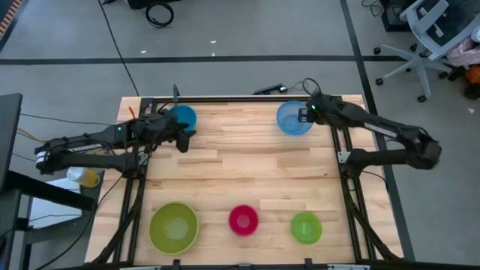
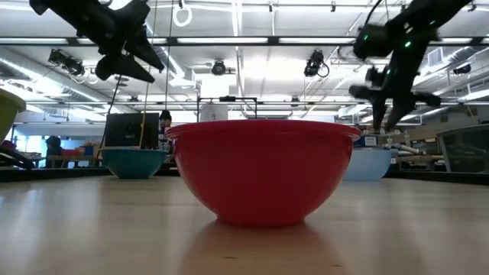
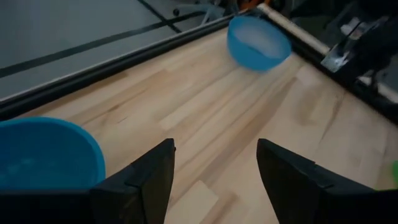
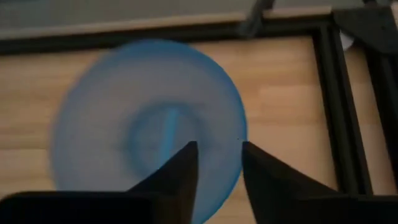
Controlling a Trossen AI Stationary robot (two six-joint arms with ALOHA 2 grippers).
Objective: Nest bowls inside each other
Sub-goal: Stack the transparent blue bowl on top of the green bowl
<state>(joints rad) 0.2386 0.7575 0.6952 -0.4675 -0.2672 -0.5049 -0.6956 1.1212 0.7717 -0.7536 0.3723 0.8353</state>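
Five bowls stand upright on their bases on the wooden table. The bright blue bowl (image 1: 182, 118) is at the far left and the pale translucent blue bowl (image 1: 294, 119) at the far right. The yellow-green bowl (image 1: 174, 227), the magenta-red bowl (image 1: 243, 220) and the small green bowl (image 1: 306, 227) line the near edge. My left gripper (image 3: 214, 168) hangs open in the air beside the bright blue bowl (image 3: 43, 155), holding nothing. My right gripper (image 4: 219, 152) hovers open over the pale blue bowl (image 4: 146, 127), with its fingers above the bowl's rim.
A black frame rail (image 1: 247, 97) runs along the table's far edge and down both sides. The broad middle of the table (image 1: 247, 165) is bare wood. In the low view the magenta-red bowl (image 2: 263, 172) stands close in front and hides much of the far side.
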